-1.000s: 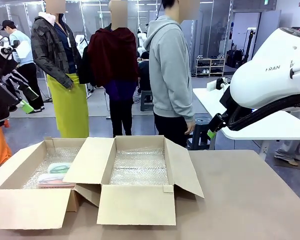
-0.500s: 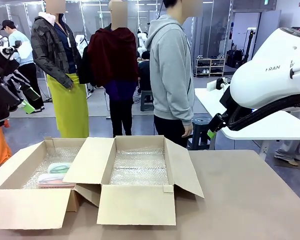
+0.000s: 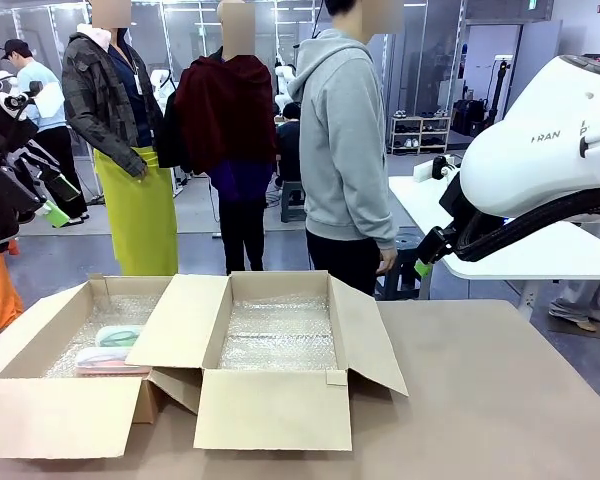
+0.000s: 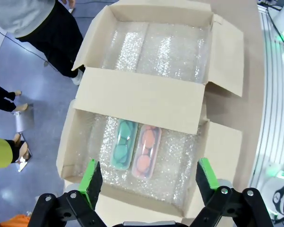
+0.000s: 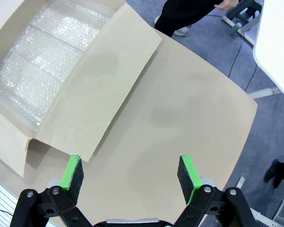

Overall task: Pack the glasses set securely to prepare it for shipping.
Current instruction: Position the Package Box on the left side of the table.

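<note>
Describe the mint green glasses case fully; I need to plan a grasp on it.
The mint green glasses case is a flat, translucent rounded rectangle with a glasses outline showing through. It lies flat on bubble wrap inside the left cardboard box, side by side with the pink case, seemingly touching it. The open left gripper hovers above, touching nothing.

A robotics lab or test hall — large, open, with a grey polished floor (image 3: 190, 250) and glass partitions (image 3: 180, 40) along the back at 12 o'clock. A white worktable (image 3: 540, 262) stands at 3 o'clock, with a shelving rack (image 3: 420, 133) behind it at 1 o'clock. People (image 3: 345, 150) stand about at 11 to 12 o'clock — more white robot hardware shows far behind them.
</note>
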{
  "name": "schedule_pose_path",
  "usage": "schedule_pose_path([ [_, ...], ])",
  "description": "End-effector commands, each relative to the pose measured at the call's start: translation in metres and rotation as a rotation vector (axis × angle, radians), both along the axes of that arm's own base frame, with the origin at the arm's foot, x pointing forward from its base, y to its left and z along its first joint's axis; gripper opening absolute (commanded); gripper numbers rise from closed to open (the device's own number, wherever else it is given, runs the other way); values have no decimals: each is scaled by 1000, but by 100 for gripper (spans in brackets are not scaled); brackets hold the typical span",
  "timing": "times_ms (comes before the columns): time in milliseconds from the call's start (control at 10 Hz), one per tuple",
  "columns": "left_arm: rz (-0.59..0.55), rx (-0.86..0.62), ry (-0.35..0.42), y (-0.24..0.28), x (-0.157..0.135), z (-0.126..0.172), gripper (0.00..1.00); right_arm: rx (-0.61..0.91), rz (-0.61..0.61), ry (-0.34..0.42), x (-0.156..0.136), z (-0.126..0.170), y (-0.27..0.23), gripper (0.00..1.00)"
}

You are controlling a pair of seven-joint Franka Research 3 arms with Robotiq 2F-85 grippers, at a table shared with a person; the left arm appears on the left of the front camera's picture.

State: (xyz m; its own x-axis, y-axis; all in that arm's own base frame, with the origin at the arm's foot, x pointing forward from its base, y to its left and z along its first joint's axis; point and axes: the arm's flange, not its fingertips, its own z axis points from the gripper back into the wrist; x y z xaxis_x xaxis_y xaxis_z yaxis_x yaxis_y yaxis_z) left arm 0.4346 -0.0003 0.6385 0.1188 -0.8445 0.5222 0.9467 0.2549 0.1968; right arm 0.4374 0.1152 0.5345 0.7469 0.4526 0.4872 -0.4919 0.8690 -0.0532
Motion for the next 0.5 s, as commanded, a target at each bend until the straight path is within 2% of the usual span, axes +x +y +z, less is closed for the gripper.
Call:
schedule_pose_path([
  [0, -4, 8, -7, 1, -1, 1, 100, -10, -3, 5, 0, 2, 1, 100],
  [400, -4, 8, -7, 1, -1, 1, 100, -10, -3, 5, 0, 2, 1, 100],
])
